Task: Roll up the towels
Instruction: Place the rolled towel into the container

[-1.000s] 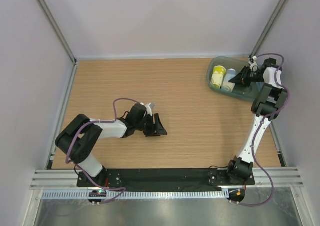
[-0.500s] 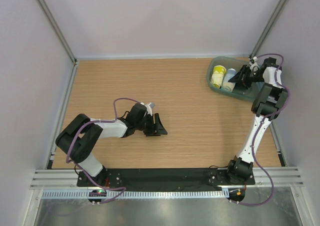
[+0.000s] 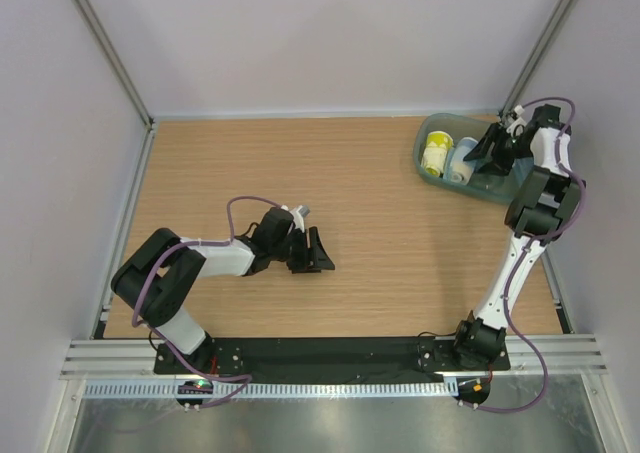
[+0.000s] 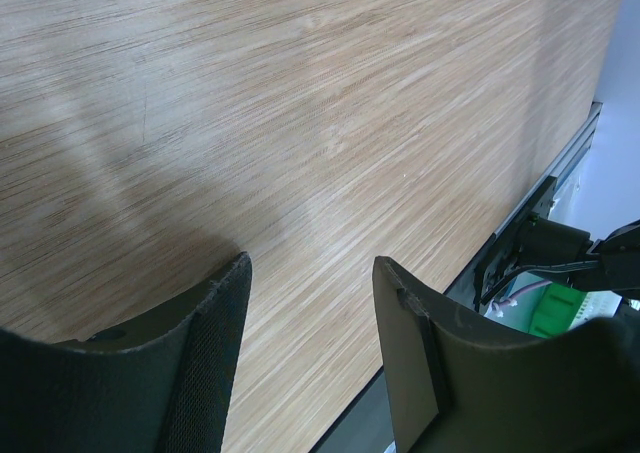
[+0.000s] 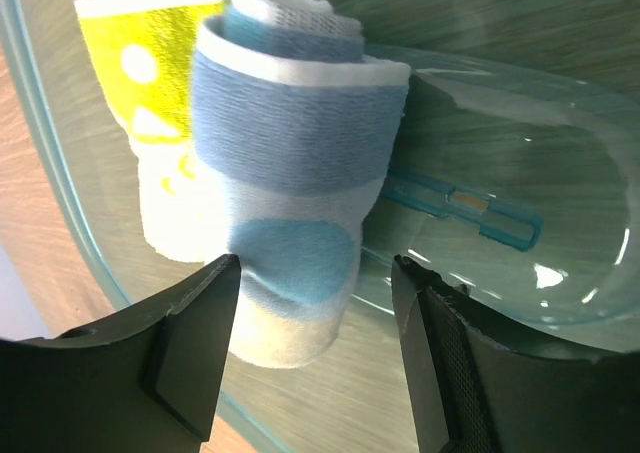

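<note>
**Top external view: both rolls sit in the translucent teal plastic tray (image 3: 492, 187)**

The tray rests at the far right corner of the light wooden desk (image 3: 300, 163). Inside it, the rolled yellow towel (image 3: 436, 155) with white print lies at the left end. The rolled light blue towel (image 3: 461, 159) with white bands lies just to its right, the two touching side by side.

The right pincer (image 3: 480, 155) reaches into the tray from the right. In the right wrist view its jaws are spread apart (image 5: 312, 283) on either side of the near end of the light blue towel (image 5: 290, 173). A gap shows on one side; whether the other finger touches the cloth I cannot tell. The yellow towel (image 5: 150, 83) stands behind, against the tray's curved wall (image 5: 480, 103).

The left pincer (image 3: 312, 253) is low over the middle of the desk, well apart from the tray. In the left wrist view its jaws are parted (image 4: 312, 273), with only bare wood grain (image 4: 300, 93) between them.
</note>
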`<state>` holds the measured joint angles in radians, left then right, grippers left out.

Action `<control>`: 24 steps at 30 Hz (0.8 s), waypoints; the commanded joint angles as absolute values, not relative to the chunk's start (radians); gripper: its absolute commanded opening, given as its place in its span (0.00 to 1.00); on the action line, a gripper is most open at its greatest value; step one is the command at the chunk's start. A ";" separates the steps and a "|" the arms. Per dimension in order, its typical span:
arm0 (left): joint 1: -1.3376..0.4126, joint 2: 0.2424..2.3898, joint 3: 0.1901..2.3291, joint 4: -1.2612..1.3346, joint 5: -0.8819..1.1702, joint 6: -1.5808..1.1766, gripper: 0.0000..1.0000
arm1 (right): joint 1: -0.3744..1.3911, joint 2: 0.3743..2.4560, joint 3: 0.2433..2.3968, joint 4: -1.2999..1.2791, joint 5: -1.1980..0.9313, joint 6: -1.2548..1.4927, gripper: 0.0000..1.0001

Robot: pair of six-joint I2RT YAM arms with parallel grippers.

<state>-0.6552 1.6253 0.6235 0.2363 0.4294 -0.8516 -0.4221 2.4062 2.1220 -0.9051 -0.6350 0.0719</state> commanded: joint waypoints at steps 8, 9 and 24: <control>-0.657 1.675 0.569 0.074 0.298 -0.781 0.56 | -0.373 2.293 2.115 -0.882 -0.581 0.084 0.68; -0.657 1.674 0.568 0.074 0.296 -0.781 0.56 | -0.359 2.301 2.114 -0.884 -0.581 0.081 0.68; -0.657 1.683 0.577 0.064 0.296 -0.781 0.55 | -0.218 2.352 2.163 -0.916 -0.332 0.049 0.12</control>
<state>-0.6552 1.6253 0.6235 0.2356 0.4286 -0.8513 -0.2516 2.3867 2.1304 -0.9024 -0.4541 0.0574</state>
